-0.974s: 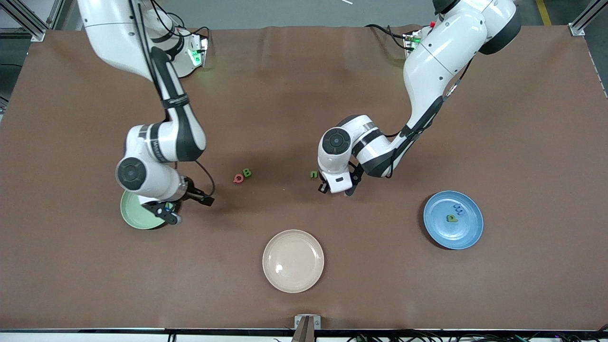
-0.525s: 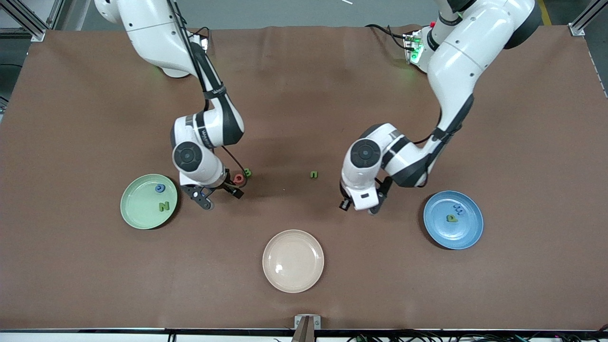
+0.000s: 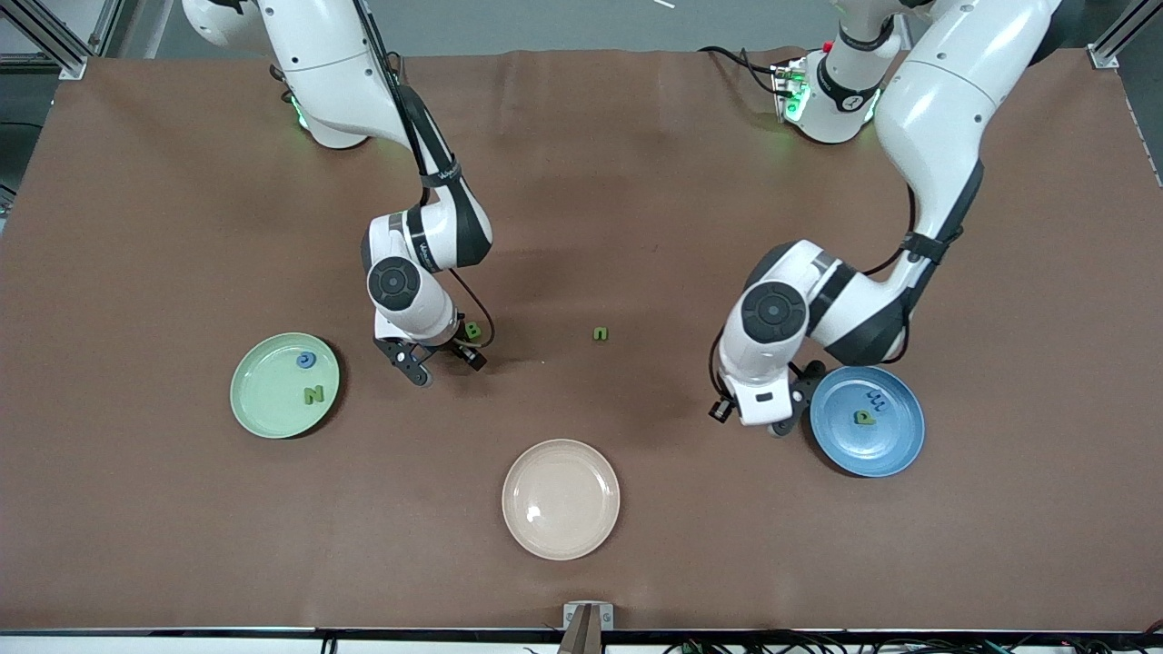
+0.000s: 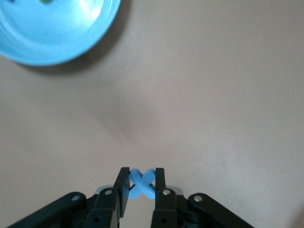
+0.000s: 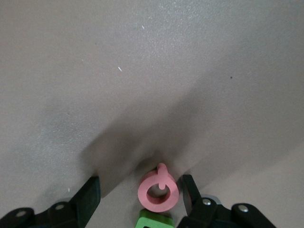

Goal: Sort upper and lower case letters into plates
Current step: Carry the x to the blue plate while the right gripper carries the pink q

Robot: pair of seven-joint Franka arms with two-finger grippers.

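The left pincer [image 4: 141,190] is pinched on a light-blue X letter [image 4: 141,182], held above bare counter [image 3: 818,227] just beside the blue plate [image 3: 895,450]; a green letter [image 3: 864,418] and a dark squiggly one, poss. a w [image 3: 876,397], are seen in that plate. The right pincer [image 5: 140,195] is spread around a pink Q letter [image 5: 158,190] on the counter, fingers not yet touching it, w/ a green B block [image 3: 472,330] right beside it. A blue letter [image 3: 306,361] and a green N [image 3: 313,394] lie in the mint-green plate [image 3: 259,409]. A small green n [image 3: 600,333] lies alone mid-counter. The beige plate [image 3: 561,499] sits nearest the front camera.
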